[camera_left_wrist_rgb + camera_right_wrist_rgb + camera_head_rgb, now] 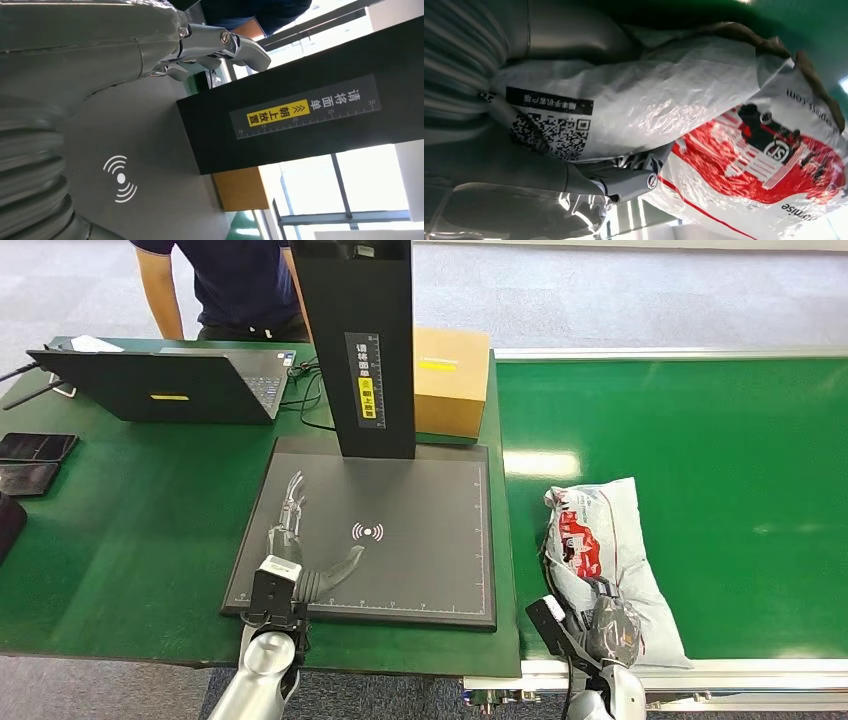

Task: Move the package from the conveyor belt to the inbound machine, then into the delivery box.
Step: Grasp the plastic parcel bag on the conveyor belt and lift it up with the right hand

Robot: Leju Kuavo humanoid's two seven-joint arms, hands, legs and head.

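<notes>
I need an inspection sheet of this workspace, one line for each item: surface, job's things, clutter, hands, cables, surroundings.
Surface: green table beside the green conveyor belt.
Job's things: white and red package lying on the belt; inbound machine with a bare dark scan plate and a black column; delivery box: nothing seen.
Clutter: open laptop, dark phones at the table's edge, cardboard box behind the column.
Hands: left hand over the scan plate, fingers apart, holding nothing; right hand grips the package's near end.
Cables: black cables beside the laptop.
Surroundings: person standing behind the table; grey floor.
</notes>
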